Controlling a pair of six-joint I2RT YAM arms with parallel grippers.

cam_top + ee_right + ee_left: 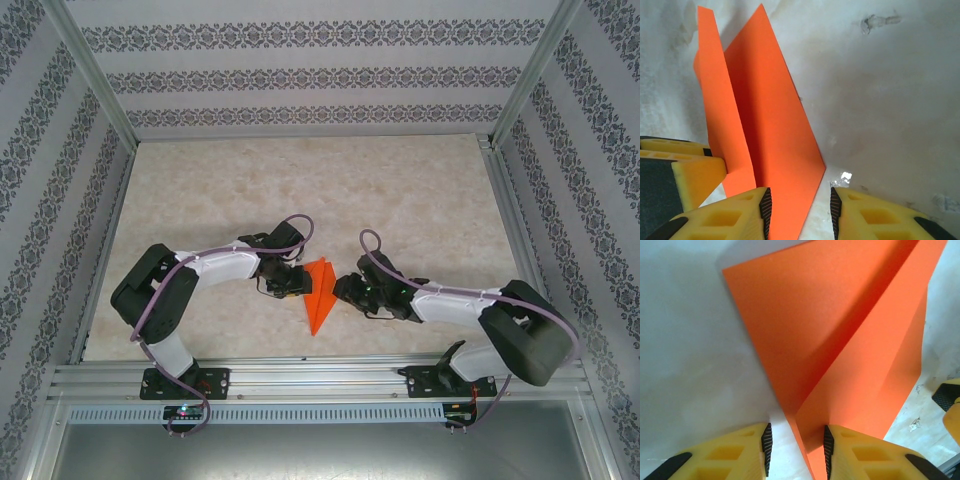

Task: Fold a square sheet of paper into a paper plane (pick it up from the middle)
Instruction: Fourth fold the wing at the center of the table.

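The orange-red paper plane (pixel 318 295) lies on the table between my two grippers as a pointed dart, tip toward the near edge. In the left wrist view the paper (pixel 840 340) shows a long centre crease, and one folded edge runs in between the fingers of my left gripper (pixel 797 452), which stand apart without pinching it. My right gripper (pixel 800 215) is open too, and the paper's (pixel 775 140) angled corner reaches into its gap. One flap stands raised on the left, touching a yellow left finger (pixel 695 172). From above, the left gripper (pixel 290 285) and right gripper (pixel 345 290) flank the plane.
The table top (pixel 300 190) is pale and marbled, and patterned walls enclose it on three sides. An aluminium rail (pixel 320 380) runs along the near edge, carrying both arm bases. Metal corner posts (pixel 100 90) rise at the back.
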